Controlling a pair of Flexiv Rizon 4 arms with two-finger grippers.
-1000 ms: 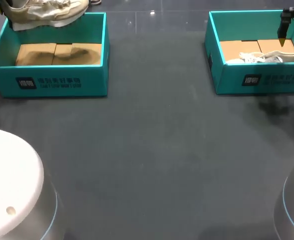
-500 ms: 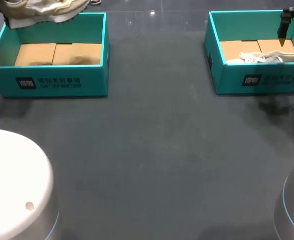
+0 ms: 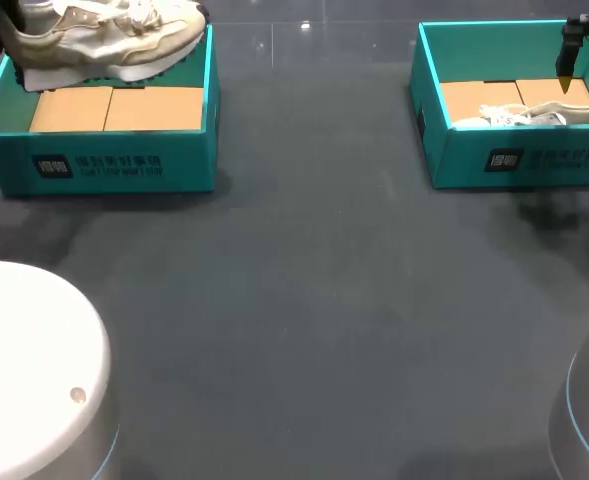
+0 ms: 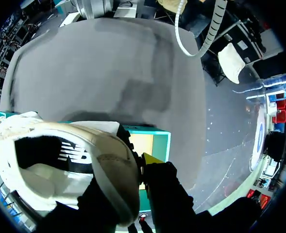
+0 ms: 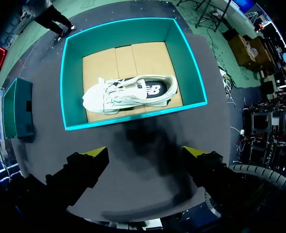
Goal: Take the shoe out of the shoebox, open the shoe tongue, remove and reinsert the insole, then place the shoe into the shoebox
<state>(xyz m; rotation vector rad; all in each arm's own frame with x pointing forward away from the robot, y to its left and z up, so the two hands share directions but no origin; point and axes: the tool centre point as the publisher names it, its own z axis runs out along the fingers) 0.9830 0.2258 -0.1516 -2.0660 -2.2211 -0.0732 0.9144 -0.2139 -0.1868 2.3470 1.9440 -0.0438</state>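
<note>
Left gripper (image 4: 135,167) is clamped on the heel of the beige sneaker (image 3: 99,40), held over the near side of the left shoebox (image 3: 114,165). Right gripper (image 5: 145,158) hovers, fingers apart. Risk: the heel-only hold may let the toe sag, snag the wall, or slip free.

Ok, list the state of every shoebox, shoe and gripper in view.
left shoebox: open, no lid, cardboard floor bare.
left shoe: raised over the left shoebox, sole down.
left gripper: shut on the left shoe at its heel collar.
right shoebox: open, no lid, holds a shoe.
right shoe: lying inside the right shoebox, laced.
right gripper: open, empty, outside the right shoebox.
</note>
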